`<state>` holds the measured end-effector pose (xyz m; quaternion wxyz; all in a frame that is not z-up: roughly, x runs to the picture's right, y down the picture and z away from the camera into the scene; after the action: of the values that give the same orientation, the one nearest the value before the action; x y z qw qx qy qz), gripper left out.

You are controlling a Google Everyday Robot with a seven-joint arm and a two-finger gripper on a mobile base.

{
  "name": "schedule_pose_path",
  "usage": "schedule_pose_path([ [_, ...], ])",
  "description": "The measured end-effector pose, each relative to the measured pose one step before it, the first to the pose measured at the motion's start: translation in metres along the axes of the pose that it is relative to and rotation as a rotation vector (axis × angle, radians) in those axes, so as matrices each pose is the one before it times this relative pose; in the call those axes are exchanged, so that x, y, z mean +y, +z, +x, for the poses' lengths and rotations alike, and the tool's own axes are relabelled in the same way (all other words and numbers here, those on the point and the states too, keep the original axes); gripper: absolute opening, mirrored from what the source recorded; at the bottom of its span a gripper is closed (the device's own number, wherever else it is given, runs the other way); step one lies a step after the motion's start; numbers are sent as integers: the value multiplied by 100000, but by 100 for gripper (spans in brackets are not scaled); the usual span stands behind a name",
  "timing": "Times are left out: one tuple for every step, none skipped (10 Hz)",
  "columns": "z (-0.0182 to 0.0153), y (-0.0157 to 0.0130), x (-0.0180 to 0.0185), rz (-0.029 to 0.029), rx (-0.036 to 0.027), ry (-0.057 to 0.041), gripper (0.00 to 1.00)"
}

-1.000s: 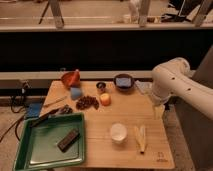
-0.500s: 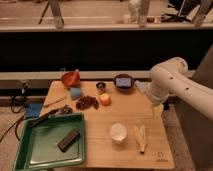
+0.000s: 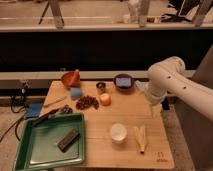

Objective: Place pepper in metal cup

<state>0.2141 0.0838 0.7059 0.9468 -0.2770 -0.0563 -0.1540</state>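
The small dark metal cup (image 3: 101,86) stands upright at the back middle of the wooden table (image 3: 125,155). A red-orange, pepper-like thing (image 3: 71,78) with a stem lies at the back left. A small round orange thing (image 3: 105,99) sits just in front of the cup; I cannot tell for sure which of the two is the pepper. My white arm (image 3: 167,82) bends over the table's right side. My gripper (image 3: 154,110) hangs at its lower end by the right edge, far from the cup and holding nothing I can see.
A dark bowl with blue inside (image 3: 123,81) stands right of the metal cup. A blue piece (image 3: 76,92) and a dark cluster (image 3: 87,102) lie left of it. A white cup (image 3: 118,132) and a yellowish piece (image 3: 141,138) are in front. A green tray (image 3: 30,150) holds a dark bar (image 3: 68,140).
My arm has shifted slightly to the left. The things on the table have not moved.
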Motion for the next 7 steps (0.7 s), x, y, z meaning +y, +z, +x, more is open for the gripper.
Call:
schedule_pose_path([
  [-291,50,-64,-57,-419,-717,80],
  [-141,-3,-81,219,-426,-292,80],
  [189,-52,-351,983,-935,-432,80],
  [649,-53,-683,2291,-610,-1196,80],
  [745,93,-1286,2748,-872,-2948,80],
  [203,228,-1859,2575,-1838,-4248,80],
  [95,323,-1880,2062,-1729,-4177,80],
])
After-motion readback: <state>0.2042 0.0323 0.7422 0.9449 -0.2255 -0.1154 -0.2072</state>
